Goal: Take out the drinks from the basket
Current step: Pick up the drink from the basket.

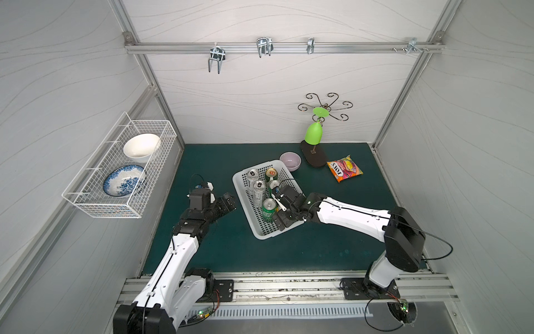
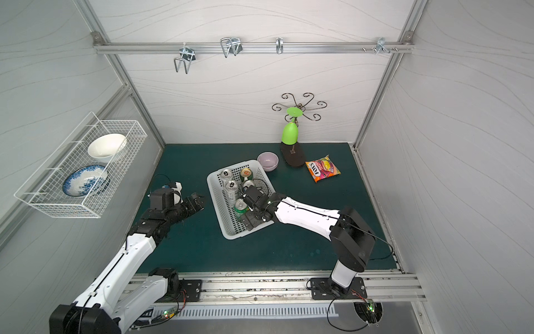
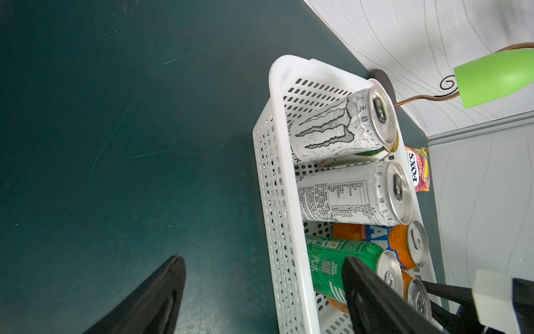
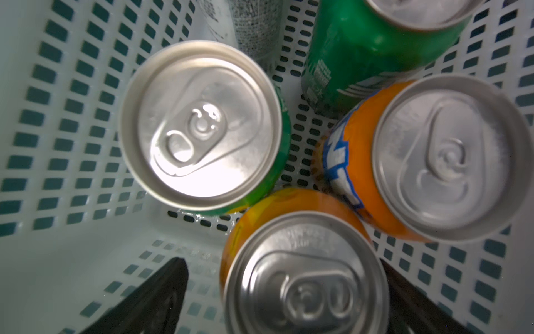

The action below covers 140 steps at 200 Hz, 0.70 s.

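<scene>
The white perforated basket [image 1: 242,199] [image 2: 215,196] stands mid-table with several drinks upright in it: two slim silver-white cans [image 3: 341,127] [image 3: 346,196], green cans [image 4: 199,124] [image 1: 269,206], a cream-and-green can [image 1: 271,173] and two orange cans [image 4: 303,277] [image 4: 442,156]. My right gripper [image 1: 284,211] [image 4: 281,261] reaches down inside the basket, open, one finger on each side of the nearer orange can without closing on it. My left gripper [image 1: 231,204] [image 3: 261,260] hovers open just left of the basket, holding nothing.
A lilac bowl [image 1: 290,161] sits right behind the basket. Behind and to its right are a stand with a hanging green glass [image 1: 313,134] and a candy bag [image 1: 344,169]. A wire rack [image 1: 121,170] with two bowls hangs on the left wall.
</scene>
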Each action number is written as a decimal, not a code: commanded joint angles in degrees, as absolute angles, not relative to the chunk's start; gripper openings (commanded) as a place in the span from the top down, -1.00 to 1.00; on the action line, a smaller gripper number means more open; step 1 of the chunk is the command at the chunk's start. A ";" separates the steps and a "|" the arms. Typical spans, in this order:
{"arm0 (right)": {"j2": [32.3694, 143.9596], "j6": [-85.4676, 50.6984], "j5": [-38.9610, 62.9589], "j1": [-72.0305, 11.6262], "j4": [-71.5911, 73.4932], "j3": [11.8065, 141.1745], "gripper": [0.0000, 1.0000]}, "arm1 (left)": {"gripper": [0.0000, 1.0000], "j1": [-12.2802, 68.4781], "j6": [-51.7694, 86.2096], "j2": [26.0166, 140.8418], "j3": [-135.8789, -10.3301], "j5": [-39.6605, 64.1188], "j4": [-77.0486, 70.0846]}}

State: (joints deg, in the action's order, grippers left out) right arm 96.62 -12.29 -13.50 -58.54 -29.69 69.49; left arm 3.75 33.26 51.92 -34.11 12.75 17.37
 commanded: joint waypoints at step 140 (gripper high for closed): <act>99.35 -13.78 -16.44 -57.81 -26.70 69.87 -0.44 | -0.79 3.43 33.13 53.17 -34.54 14.50 14.41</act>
State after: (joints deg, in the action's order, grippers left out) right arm 98.54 -13.67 -16.51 -58.08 -26.13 69.38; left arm 3.75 33.23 52.99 -34.04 13.91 16.56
